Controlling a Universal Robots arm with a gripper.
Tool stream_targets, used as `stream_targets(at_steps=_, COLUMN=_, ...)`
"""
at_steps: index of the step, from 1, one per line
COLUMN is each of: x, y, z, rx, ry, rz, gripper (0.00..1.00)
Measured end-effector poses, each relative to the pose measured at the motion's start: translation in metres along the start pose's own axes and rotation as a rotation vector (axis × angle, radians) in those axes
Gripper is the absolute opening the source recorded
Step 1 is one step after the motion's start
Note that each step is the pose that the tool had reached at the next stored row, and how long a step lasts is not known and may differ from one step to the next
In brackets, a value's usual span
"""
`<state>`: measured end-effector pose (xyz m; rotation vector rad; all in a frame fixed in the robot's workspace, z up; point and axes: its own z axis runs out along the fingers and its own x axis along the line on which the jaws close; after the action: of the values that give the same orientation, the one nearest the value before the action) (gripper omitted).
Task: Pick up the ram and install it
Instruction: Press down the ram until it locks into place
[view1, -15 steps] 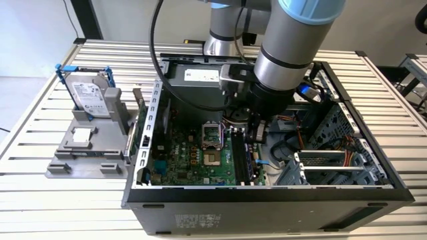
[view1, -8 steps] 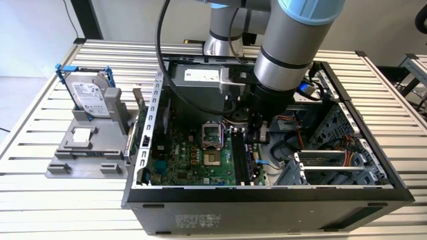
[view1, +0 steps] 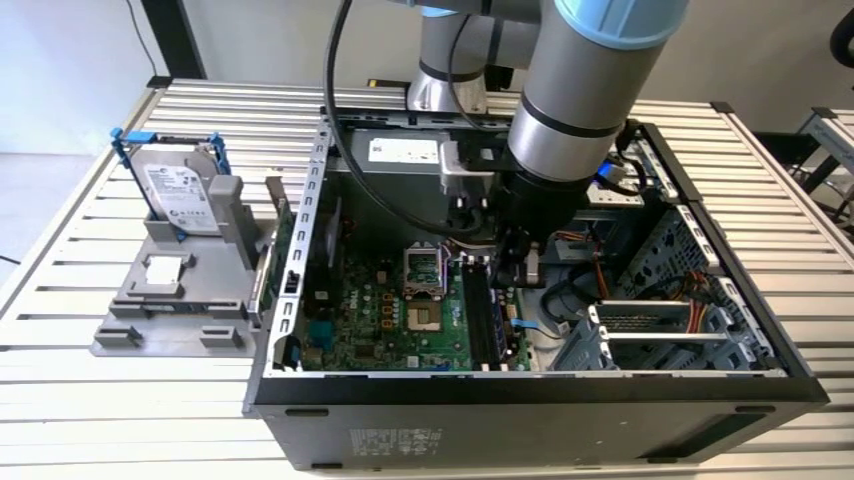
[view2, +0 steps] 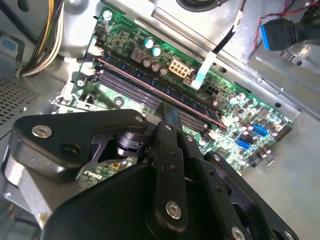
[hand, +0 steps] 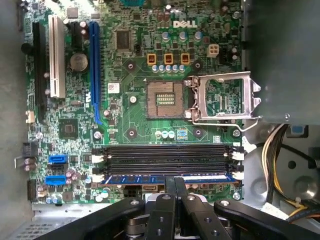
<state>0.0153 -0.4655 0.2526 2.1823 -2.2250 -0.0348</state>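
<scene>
Gripper (hand: 174, 186) is down inside the open PC case (view1: 534, 385), fingers closed together w/ nothing between them, tips pressing on the top edge of the ram (hand: 165, 178), which sits in the outermost of the black DIMM slots (hand: 165, 156) on the green motherboard (hand: 130, 107). Risk, imo: the push lands near mid-stick only, so one end may stay high, leaving its white latch (hand: 238, 175) unclicked; any off-axis force could flex the board or crack the stick.
</scene>
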Motion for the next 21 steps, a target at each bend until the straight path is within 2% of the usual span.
stream_targets(at_steps=8, x=-0.0001, y=0.0, z=0.0005, rx=0.0017, ry=0.0001, rz=-0.01, gripper=0.0)
stream_targets(at_steps=16, x=-0.0023, y=-0.0005, z=0.011, rx=0.0016, ry=0.0002, rz=-0.01, gripper=0.0)
stream_targets(at_steps=21, x=-0.0024, y=-0.0005, z=0.0122, rx=0.0015, ry=0.0002, rz=-0.01, gripper=0.0)
